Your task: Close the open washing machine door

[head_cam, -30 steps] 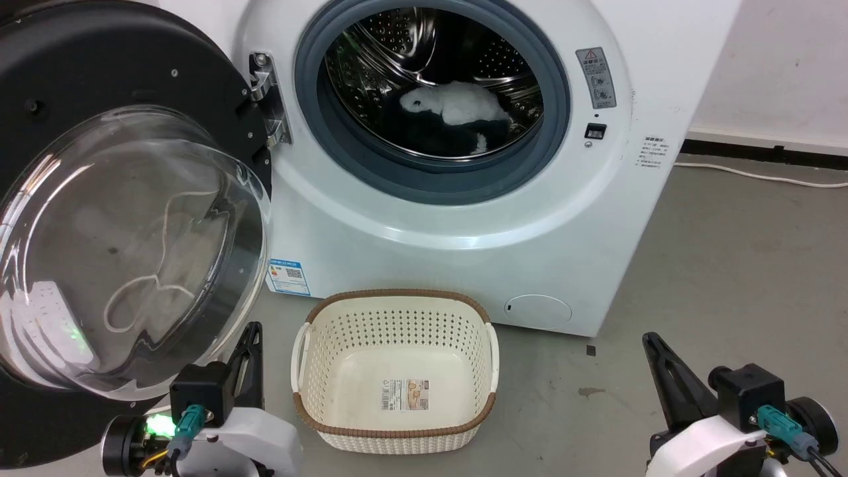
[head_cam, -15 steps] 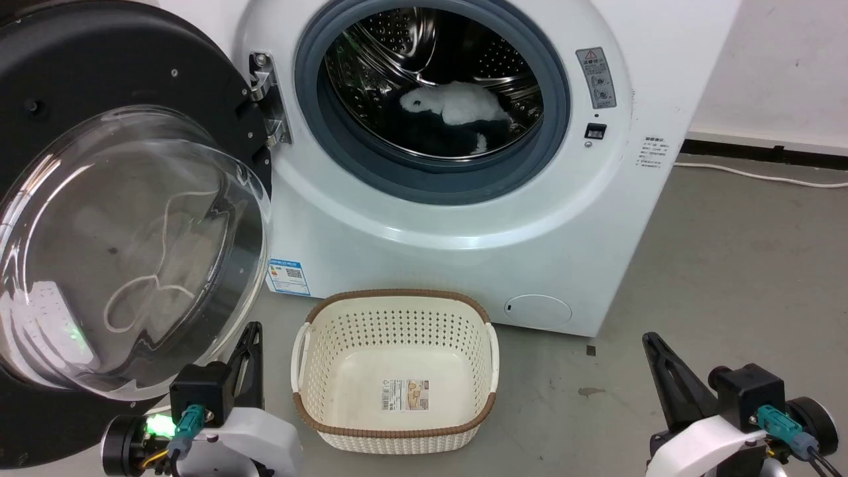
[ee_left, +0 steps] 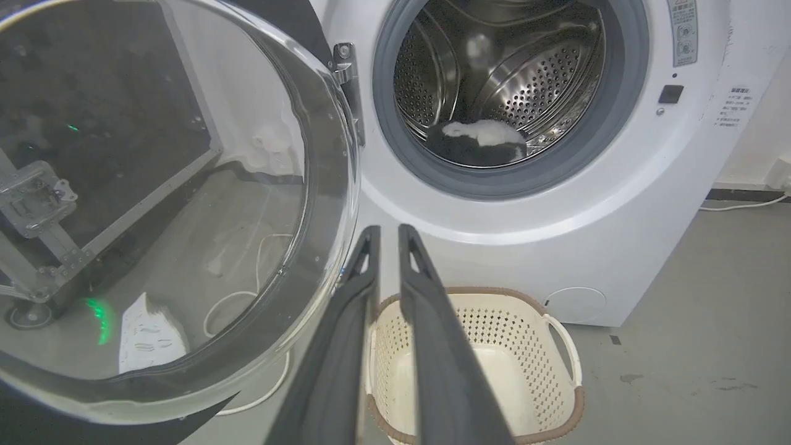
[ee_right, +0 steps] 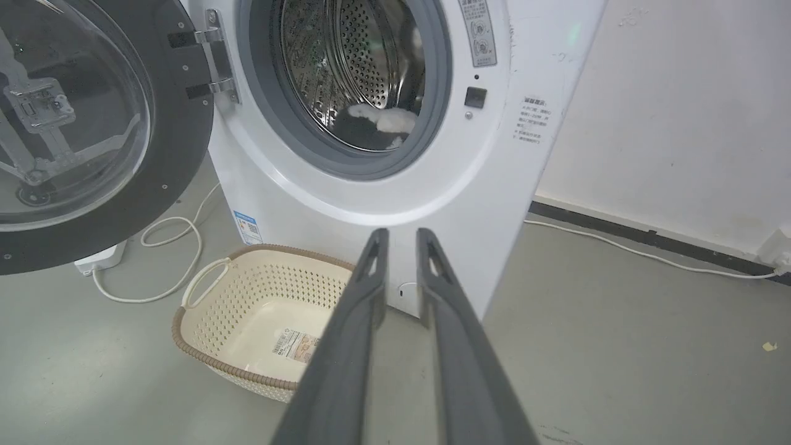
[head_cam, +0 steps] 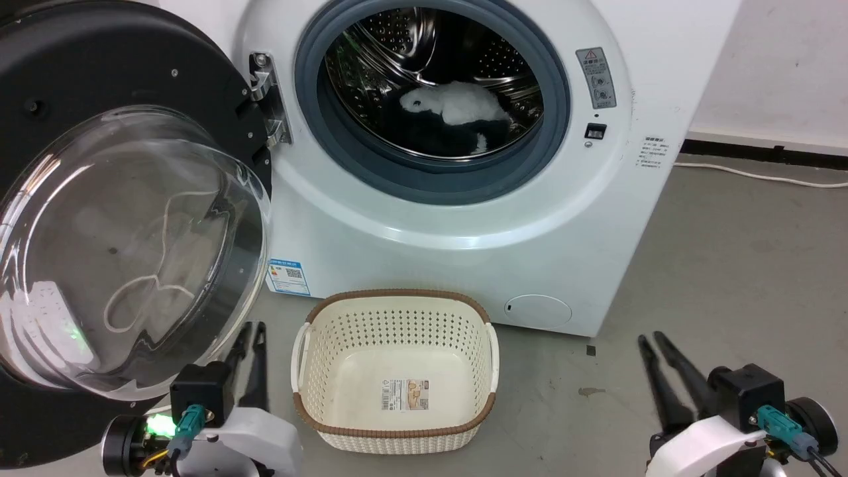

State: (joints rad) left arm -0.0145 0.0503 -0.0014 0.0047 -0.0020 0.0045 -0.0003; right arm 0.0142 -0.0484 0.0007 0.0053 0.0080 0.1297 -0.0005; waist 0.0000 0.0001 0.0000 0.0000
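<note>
The washing machine door (head_cam: 79, 73) stands swung wide open at the left, a black disc with its bulging clear glass bowl (head_cam: 126, 252) facing me and its metal hinge (head_cam: 268, 99) beside the drum opening (head_cam: 430, 93). My left gripper (head_cam: 253, 329) sits low, just below the bowl's lower right edge, fingers slightly parted and empty; in the left wrist view (ee_left: 387, 230) its tips are close to the bowl's rim (ee_left: 321, 247). My right gripper (head_cam: 649, 338) is low at the right over bare floor, slightly open and empty, far from the door (ee_right: 173, 123).
A cream perforated basket (head_cam: 397, 293) stands empty on the floor before the machine, between my arms. White and dark cloth (head_cam: 457, 106) lies in the drum. A white cable (ee_right: 179, 232) loops on the floor under the door; another cable (head_cam: 748, 174) runs along the right wall.
Both grippers' fingers have parted slightly; a second ago each pair was pressed together. The door and the arms have stayed where they were.
</note>
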